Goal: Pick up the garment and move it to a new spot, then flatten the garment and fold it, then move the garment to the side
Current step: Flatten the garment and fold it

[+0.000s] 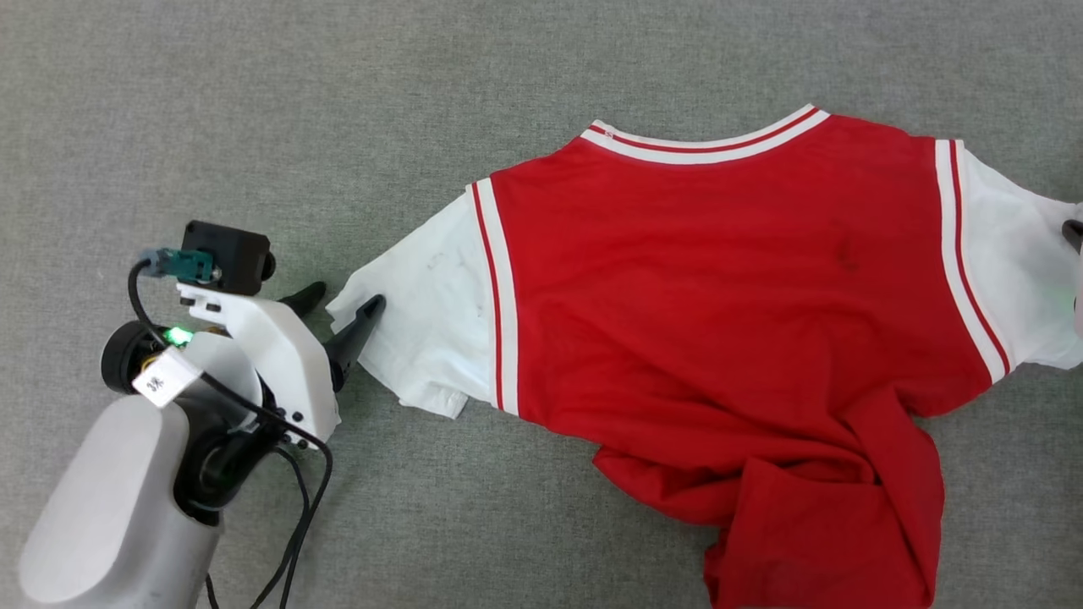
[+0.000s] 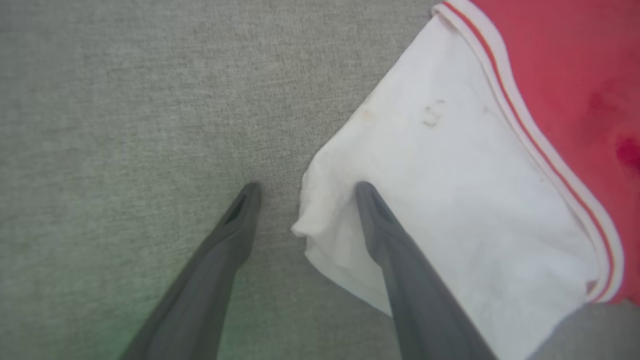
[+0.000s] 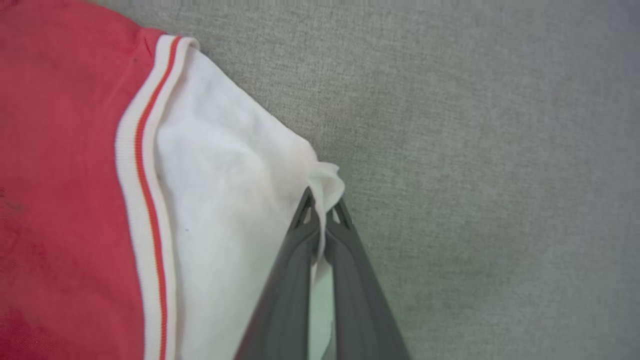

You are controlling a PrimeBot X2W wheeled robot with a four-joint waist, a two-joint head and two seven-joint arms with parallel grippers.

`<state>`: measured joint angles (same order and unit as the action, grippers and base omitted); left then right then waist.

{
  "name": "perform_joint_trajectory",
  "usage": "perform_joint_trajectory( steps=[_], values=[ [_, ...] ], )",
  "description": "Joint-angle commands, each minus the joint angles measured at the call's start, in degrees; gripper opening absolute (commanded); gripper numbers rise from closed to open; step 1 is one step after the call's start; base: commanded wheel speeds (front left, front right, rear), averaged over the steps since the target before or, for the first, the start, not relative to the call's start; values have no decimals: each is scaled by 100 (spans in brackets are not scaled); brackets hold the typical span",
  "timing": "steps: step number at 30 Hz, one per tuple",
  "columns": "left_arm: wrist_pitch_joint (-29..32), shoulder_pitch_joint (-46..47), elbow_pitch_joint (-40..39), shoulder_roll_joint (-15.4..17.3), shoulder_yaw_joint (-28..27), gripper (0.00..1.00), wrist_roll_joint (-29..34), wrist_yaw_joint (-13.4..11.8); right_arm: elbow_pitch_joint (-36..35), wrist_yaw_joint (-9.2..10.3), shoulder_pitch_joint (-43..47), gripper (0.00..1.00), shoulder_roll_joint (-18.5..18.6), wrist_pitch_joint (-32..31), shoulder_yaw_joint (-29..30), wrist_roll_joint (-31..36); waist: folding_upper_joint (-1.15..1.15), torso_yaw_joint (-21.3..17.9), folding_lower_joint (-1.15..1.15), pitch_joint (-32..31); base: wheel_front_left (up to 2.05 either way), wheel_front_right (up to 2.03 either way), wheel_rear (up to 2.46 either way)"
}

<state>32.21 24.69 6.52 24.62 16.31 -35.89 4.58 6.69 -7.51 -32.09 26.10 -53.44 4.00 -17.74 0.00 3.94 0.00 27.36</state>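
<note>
Shirt report from where I'm standing: the garment (image 1: 719, 279) lies spread across the centre and right of the head view on a grey surface (image 1: 254, 101) that looks like short-pile carpet or felt, matte w/ a fine grain. Fabric is soft jersey knit: red body, white short sleeves, ribbed red/white striped trim at the collar (image 1: 706, 144) and both sleeve seams. Plain side is up, w/ a faint dark smudge on the red. The top half is fairly flat. The bottom hem (image 1: 812, 524) is bunched and doubled over at lower right, running off the bottom edge.

Left gripper (image 1: 347, 297) sits at centre left, w/ a white plastic shell, a black cable (image 1: 296, 507) and a small green light. Its jaws are spread wide: one long dark tapered finger is over the edge of the left-hand sleeve (image 1: 423, 321), the other over bare grey. The left wrist view adds what the head view can't: the sleeve's rumpled corner sits btwn the two fingers, plus there's a tiny grey mark on the white cloth. Can't tell if the finger actually presses down.

Right gripper (image 3: 324, 197) is just a dark sliver at the right edge of the head view, by the right-hand sleeve (image 1: 1015, 271). The right wrist view shows it properly: fingers pinched together on a puckered fold of that sleeve's cuff, cloth squeezed up btwn the tips.
</note>
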Motion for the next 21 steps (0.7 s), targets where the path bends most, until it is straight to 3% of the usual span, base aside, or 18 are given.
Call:
perform_joint_trajectory(
  steps=[1, 4, 12, 21],
  values=[
    [460, -328, 328, -64, 304, 0, -112, 59, -17, 4, -98, 0, -7, 48, -22, -31, 0, -25, 0, 26, 0, 0, 0],
    [611, -437, 295, -52, 415, 0, -177, 96, 16, 4, -132, 0, 20, 105, -42, -29, 0, -35, 0, 20, 0, 0, 0],
    [225, -385, 137, -32, 219, 0, -136, 2, 161, 4, -153, 0, 101, 354, -37, -36, 0, -13, 0, -271, 0, 0, 0],
    [-521, -486, -670, 297, -311, 0, 138, -321, 148, 5, -264, 0, 231, 958, -165, -96, 0, -148, 0, -950, 0, 0, 0]
  ],
)
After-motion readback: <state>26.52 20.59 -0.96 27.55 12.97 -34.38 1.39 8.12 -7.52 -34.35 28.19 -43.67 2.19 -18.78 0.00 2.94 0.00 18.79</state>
